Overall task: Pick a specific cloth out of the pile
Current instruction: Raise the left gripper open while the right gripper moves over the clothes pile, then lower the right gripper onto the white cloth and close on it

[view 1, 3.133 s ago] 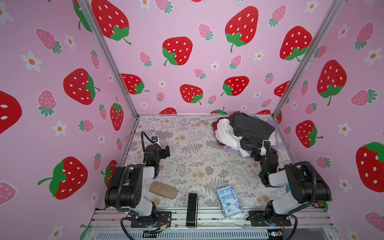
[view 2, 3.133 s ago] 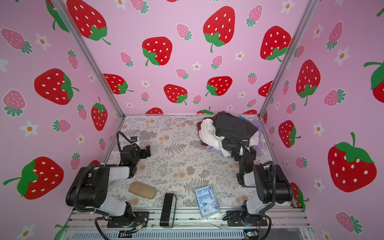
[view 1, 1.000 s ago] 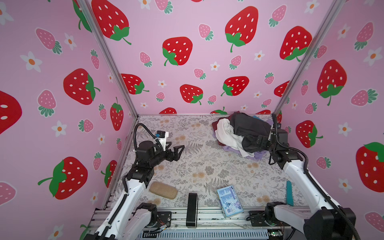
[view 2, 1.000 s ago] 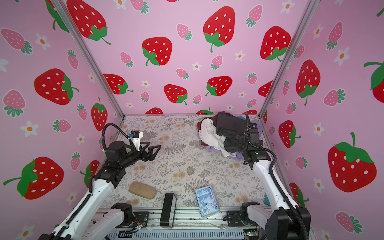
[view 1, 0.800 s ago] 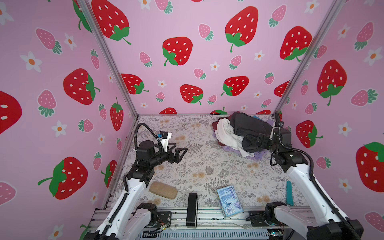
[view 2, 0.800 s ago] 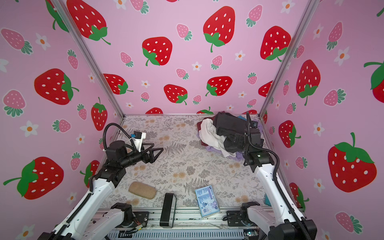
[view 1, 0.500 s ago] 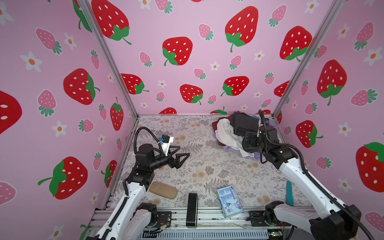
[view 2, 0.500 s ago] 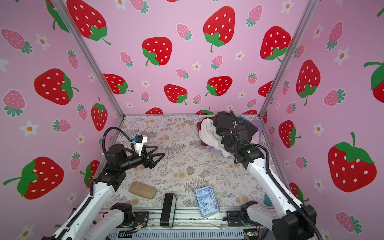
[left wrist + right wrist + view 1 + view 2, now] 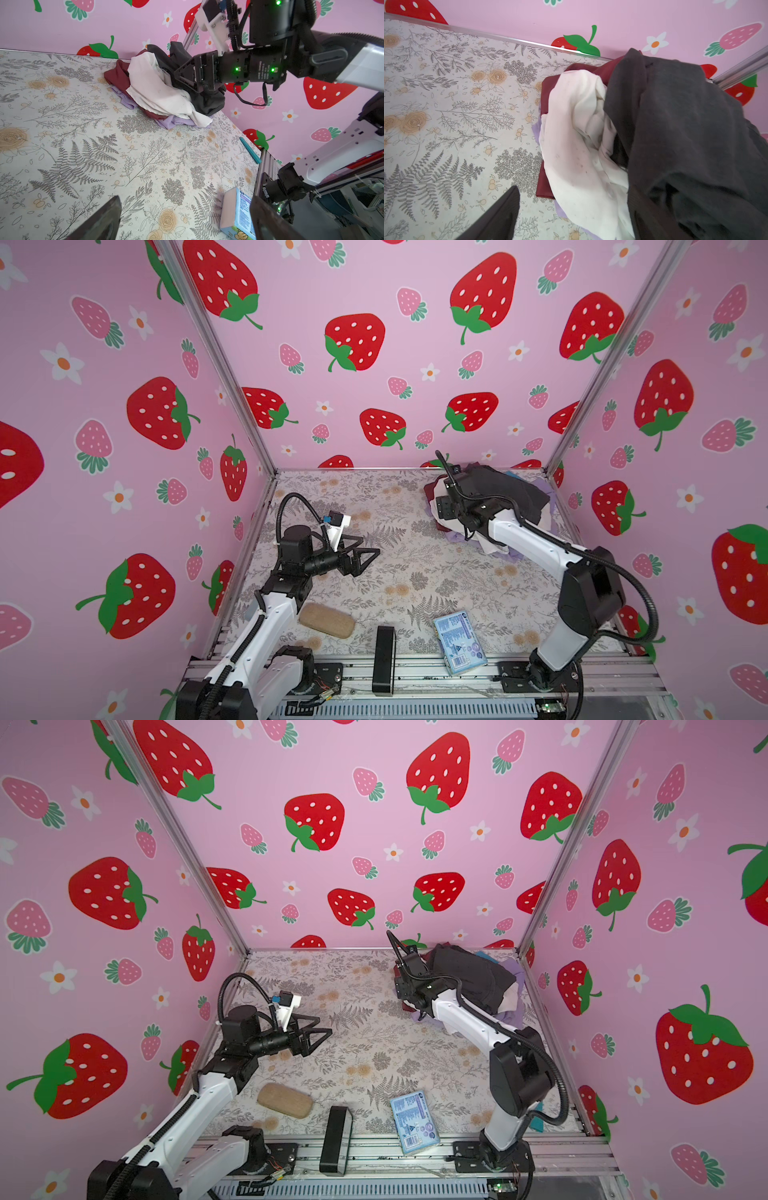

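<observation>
Right wrist view shows the right pincer (image 9: 571,216) spread over the cloth (image 9: 577,145); left pincer (image 9: 365,558) spread above the tabletop (image 9: 415,572).

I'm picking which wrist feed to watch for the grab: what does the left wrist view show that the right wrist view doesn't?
Only the left wrist view shows the right gripper from outside, at the pile, plus the blue packet and a teal strip by the rail. Only the right wrist view shows up close the white cloth tucked under the dark grey garment, with its own fingers spread on either side of it. Both show the white cloth, maroon and lilac layers, and the floral table.
</observation>
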Controlling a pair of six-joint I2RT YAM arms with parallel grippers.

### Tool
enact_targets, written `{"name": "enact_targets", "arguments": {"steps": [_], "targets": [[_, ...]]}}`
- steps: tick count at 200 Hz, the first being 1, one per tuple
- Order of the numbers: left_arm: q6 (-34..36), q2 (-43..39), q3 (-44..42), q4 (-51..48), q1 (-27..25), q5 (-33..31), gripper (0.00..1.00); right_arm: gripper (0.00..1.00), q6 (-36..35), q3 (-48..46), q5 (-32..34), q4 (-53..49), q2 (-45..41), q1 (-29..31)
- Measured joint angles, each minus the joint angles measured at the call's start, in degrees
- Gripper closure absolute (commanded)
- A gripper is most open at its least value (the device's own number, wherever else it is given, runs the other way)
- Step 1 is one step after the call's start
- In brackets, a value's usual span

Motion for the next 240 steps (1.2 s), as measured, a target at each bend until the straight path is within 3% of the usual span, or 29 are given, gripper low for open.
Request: {"name": "enact_targets", "arguments": {"steps": [52, 98, 240], "targets": [[-1.4, 0.0, -1.9, 3.7, 1.3, 0.6, 0.02, 0.01, -5.2, 17.0, 1.8, -3.0, 14.1, 0.0], [-1.9, 1.0, -1.9, 5.2, 2.0, 0.8, 0.01, 0.0, -8.3, 26.5, 3.1, -7.6, 23.5, -0.3], [-3.0, 3.4, -1.9, 6.8, 2.8, 0.7, 0.01, 0.0, -11.2, 26.5, 5.5, -11.4, 27.5, -3.5]]}}
